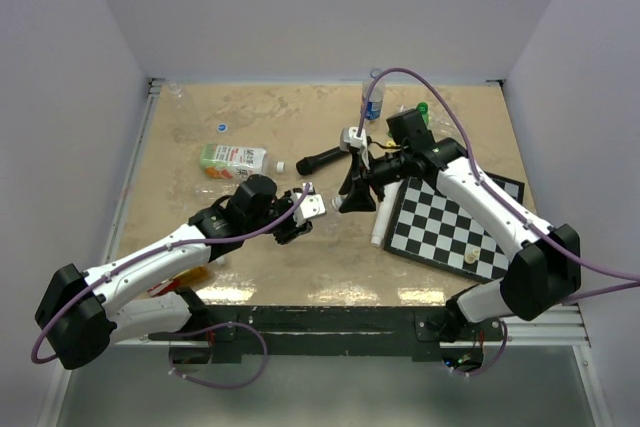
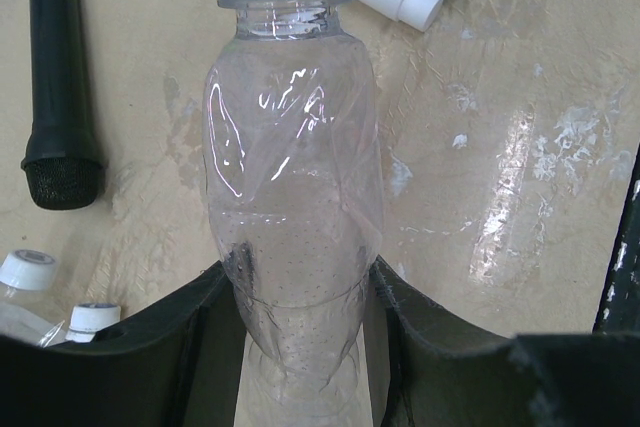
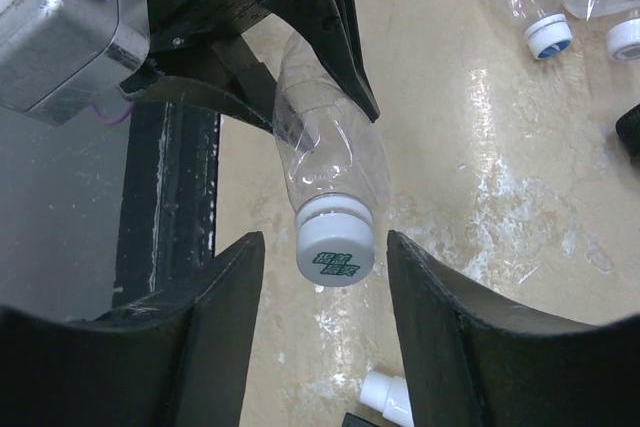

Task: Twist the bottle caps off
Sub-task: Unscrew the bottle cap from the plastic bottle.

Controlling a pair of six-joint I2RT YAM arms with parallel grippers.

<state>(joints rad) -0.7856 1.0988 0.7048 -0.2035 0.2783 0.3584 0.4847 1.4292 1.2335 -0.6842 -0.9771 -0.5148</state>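
Note:
My left gripper (image 2: 300, 282) is shut on the lower body of a clear bottle (image 2: 295, 177), holding it off the table with its neck pointing away. Its white cap (image 3: 335, 247), printed with green characters, sits between the fingers of my right gripper (image 3: 325, 259), which is open with a gap on each side of the cap. From above, the left gripper (image 1: 298, 215) and the right gripper (image 1: 347, 201) meet near the table's middle. Behind the cap the left gripper's dark fingers (image 3: 330, 27) clamp the bottle.
A black microphone (image 1: 322, 159) and a white tube (image 1: 382, 217) lie near the grippers. A chessboard (image 1: 455, 227) lies to the right. A labelled bottle (image 1: 232, 160) lies on the left, an upright bottle (image 1: 373, 97) stands at the back, and capped bottles (image 3: 548, 35) lie nearby.

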